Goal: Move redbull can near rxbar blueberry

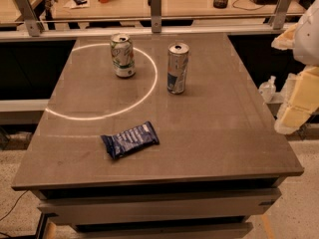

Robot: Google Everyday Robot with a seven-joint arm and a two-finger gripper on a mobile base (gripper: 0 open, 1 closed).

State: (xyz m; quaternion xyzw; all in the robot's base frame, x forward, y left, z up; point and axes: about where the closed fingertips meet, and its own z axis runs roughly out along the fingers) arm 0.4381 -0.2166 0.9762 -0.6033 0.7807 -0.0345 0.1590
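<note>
Currently the redbull can (177, 67) stands upright on the tabletop (224, 133), right of a white-and-green can (122, 55), apart from the rxbar blueberry (130, 140) lying flat nearer the front edge. Gripper (296, 103) sits beyond the right edge; it is open and empty.

Your redbull can (177, 68) stands upright, silver-blue, toward the back of the table (229, 133). The dark blue rxbar blueberry (130, 140) lies flat and slanted nearer the front, well apart. The gripper (293, 114) is off the table's right side.
</note>
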